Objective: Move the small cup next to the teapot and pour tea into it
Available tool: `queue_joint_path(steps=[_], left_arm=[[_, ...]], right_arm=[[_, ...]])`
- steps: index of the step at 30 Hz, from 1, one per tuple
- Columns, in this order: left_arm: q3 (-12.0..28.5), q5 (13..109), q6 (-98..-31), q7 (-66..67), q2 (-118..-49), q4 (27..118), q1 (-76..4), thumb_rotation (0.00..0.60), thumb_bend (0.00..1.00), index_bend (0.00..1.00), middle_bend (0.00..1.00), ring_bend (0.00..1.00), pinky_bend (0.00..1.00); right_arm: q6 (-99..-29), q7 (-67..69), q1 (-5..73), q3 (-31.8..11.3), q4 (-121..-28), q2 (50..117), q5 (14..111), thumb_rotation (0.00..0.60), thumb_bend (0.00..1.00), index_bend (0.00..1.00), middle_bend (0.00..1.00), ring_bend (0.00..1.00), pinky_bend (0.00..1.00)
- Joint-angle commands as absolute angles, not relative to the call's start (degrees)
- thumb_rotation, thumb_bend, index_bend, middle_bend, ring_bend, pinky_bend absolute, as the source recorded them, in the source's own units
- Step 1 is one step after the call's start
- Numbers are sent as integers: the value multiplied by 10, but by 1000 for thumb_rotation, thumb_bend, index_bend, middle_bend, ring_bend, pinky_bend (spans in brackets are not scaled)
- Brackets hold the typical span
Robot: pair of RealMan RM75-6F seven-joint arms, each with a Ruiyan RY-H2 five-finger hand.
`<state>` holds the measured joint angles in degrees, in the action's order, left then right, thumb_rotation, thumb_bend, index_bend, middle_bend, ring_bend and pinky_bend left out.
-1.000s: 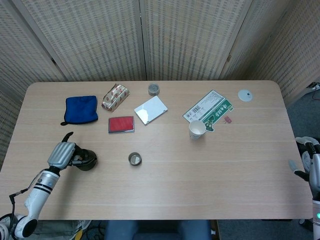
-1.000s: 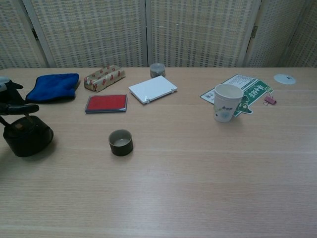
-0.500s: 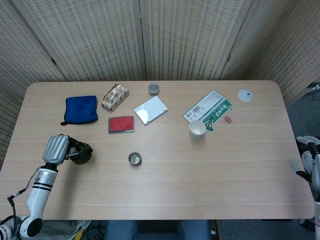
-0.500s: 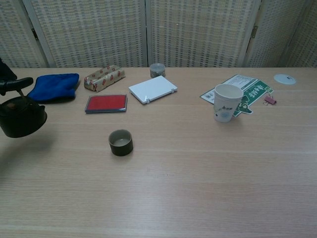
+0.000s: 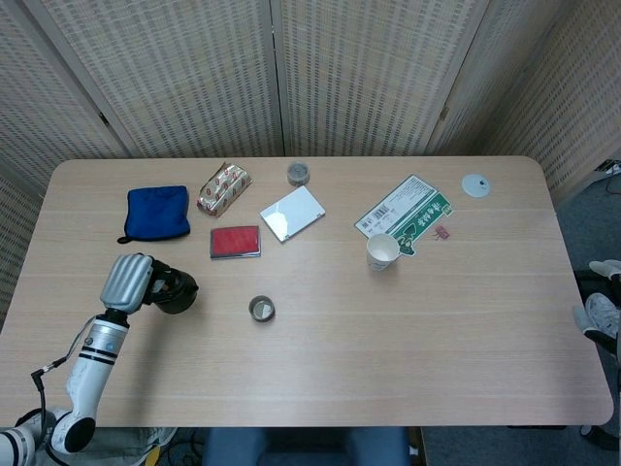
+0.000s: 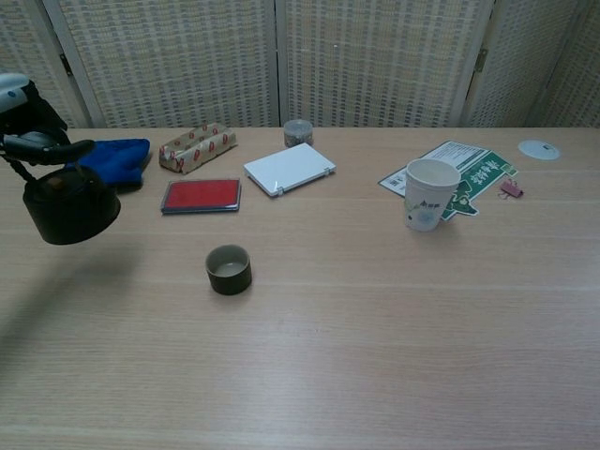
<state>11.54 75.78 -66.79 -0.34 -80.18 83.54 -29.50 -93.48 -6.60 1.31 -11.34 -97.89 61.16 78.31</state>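
Note:
The small dark cup [image 5: 262, 309] [image 6: 229, 269] stands upright near the middle of the table. To its left my left hand [image 5: 129, 282] [image 6: 22, 101] grips the handle of the dark teapot [image 5: 176, 289] [image 6: 70, 206]. The teapot hangs in the air above the table, well apart from the cup, and casts a shadow below it. Only a small part of my right hand [image 5: 595, 316] shows, off the table's right edge. Its fingers are too cut off to read.
Behind the cup lie a red case [image 5: 236, 242], a white box [image 5: 292, 213], a wrapped packet [image 5: 224, 188] and a blue cloth [image 5: 157, 212]. A paper cup [image 5: 381, 251] stands by a green leaflet [image 5: 406, 216]. A small tin [image 5: 298, 174] sits at the back.
My left hand has lifted the teapot off the table and carried it rightward, closer to the small cup. My right hand has risen a little.

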Motion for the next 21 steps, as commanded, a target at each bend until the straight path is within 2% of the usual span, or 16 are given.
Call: queue_joint_path(steps=[1,17,21], left_arm=[[115,766,-665,-3,-805,835,-302,362,340,1000,1000,999,568],[110,813,-649,21,-829,822,-351,370,346,1000,1000,999,568],[109,816,-645,30,-837,819,-360,396,347,1000,1000,999,568]], right_arm=[[-938,-70,12,-115,-985,607,782,600,201,314,283,185,275],[-949,-74,1,-112,-1000,601,785,600,201,314,283,185,272],[-952,-69,-3,-110,-997,601,784,600,201,314,283,185,272]])
